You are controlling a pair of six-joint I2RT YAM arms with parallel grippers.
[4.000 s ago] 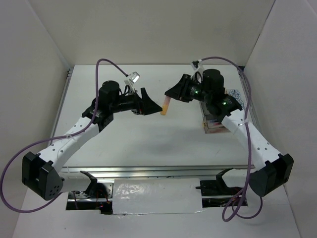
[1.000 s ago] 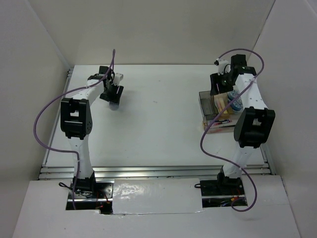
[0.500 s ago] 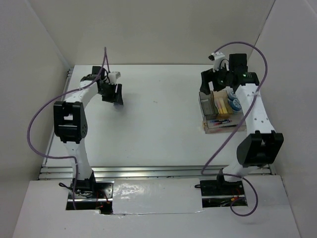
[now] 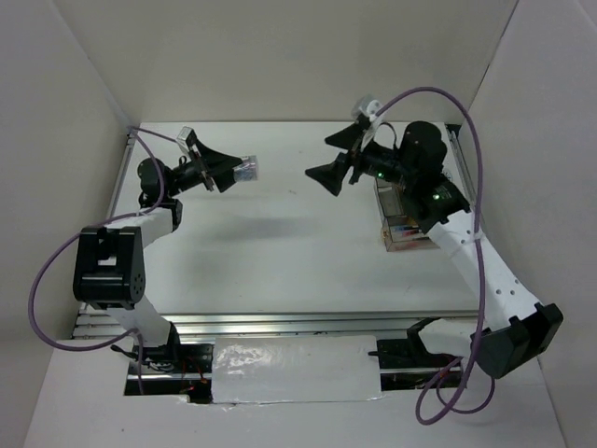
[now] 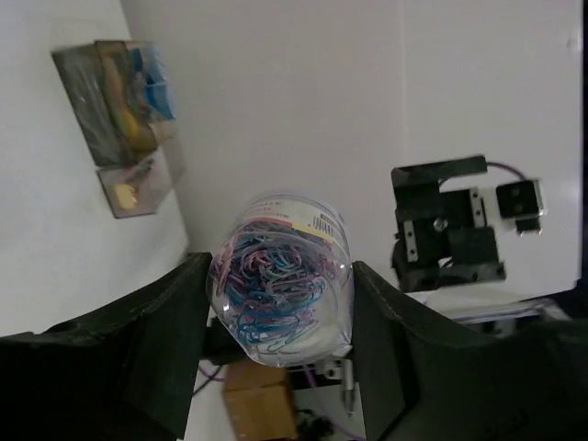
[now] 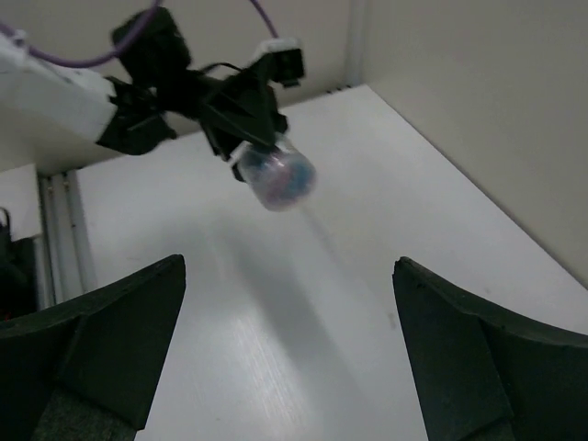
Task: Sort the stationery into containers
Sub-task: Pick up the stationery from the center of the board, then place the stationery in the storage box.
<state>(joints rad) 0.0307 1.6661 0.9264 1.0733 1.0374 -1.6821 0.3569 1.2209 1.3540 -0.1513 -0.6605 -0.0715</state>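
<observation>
My left gripper (image 4: 241, 171) is shut on a small clear tub of coloured paper clips (image 4: 246, 171), held in the air and pointing right. In the left wrist view the tub (image 5: 280, 294) sits squeezed between both fingers (image 5: 138, 358). My right gripper (image 4: 323, 157) hangs open and empty over the table's middle, facing the tub across a gap. From the right wrist the tub (image 6: 276, 176) shows ahead of the wide-apart fingers (image 6: 101, 340). The container (image 4: 403, 235), a clear brownish box, stands at the right, partly hidden under the right arm. In the left wrist view it (image 5: 110, 138) holds yellow, orange and blue stationery.
White walls enclose the table on three sides. A metal rail (image 4: 117, 187) runs along the left edge. Purple cables (image 4: 471, 103) loop above both arms. The right arm's black gripper (image 5: 447, 225) shows in the left wrist view.
The left arm has lifted the tub off the far-left table and swung it to point right. The right gripper has left the container, opened wide and turned left.
</observation>
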